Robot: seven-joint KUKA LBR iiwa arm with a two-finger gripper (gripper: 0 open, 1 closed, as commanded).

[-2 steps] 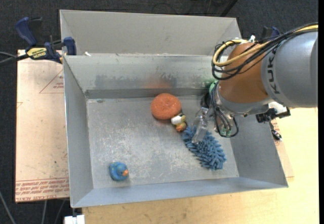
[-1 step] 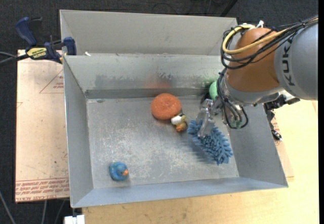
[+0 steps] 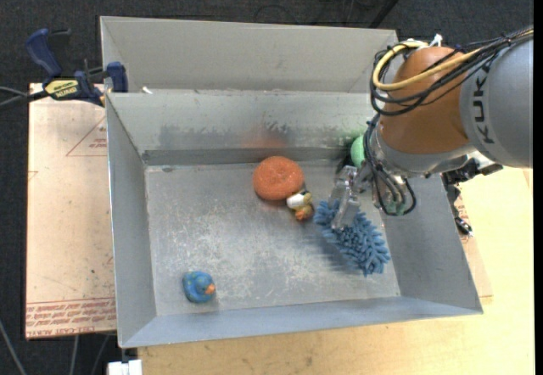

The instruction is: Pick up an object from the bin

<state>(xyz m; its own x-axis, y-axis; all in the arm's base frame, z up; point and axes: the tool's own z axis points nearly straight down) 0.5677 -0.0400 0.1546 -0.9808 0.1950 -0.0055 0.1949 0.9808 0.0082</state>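
Observation:
My gripper (image 3: 342,210) reaches down at the right side of the bin, its metal fingers at the upper edge of a shaggy blue cloth-like thing (image 3: 358,243). Whether the fingers grasp it cannot be made out. Just left of the gripper lies a small white and orange toy (image 3: 299,205). A round orange ball-like thing (image 3: 277,177) rests beyond that toy, toward the bin's middle back. A green thing (image 3: 357,149) peeks out behind the gripper at the back right, mostly hidden by the arm.
A small blue toy duck with a yellow spot (image 3: 199,287) lies at the front left of the bin floor. The arm with its orange cover and cables hangs over the bin's right wall.

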